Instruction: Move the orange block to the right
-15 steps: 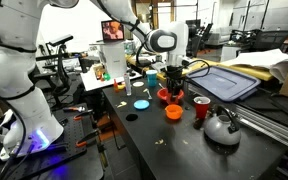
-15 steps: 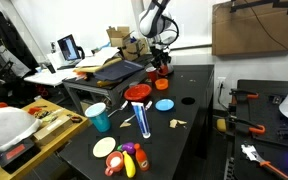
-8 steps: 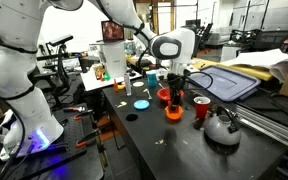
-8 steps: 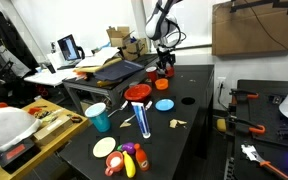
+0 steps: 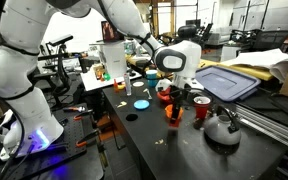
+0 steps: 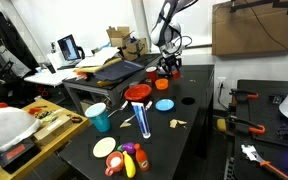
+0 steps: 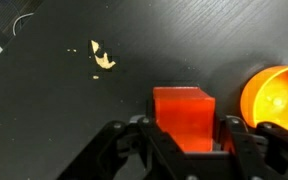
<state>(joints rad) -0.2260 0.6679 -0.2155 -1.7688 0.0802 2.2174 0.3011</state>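
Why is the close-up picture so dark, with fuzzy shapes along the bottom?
Wrist view: the black tabletop reflects little light; the orange block is fairly sharp, but the end effector around it sits too near the lens and blurs; the orange bowl at the right edge glares. In an exterior view, a violet glow tints the lower left.
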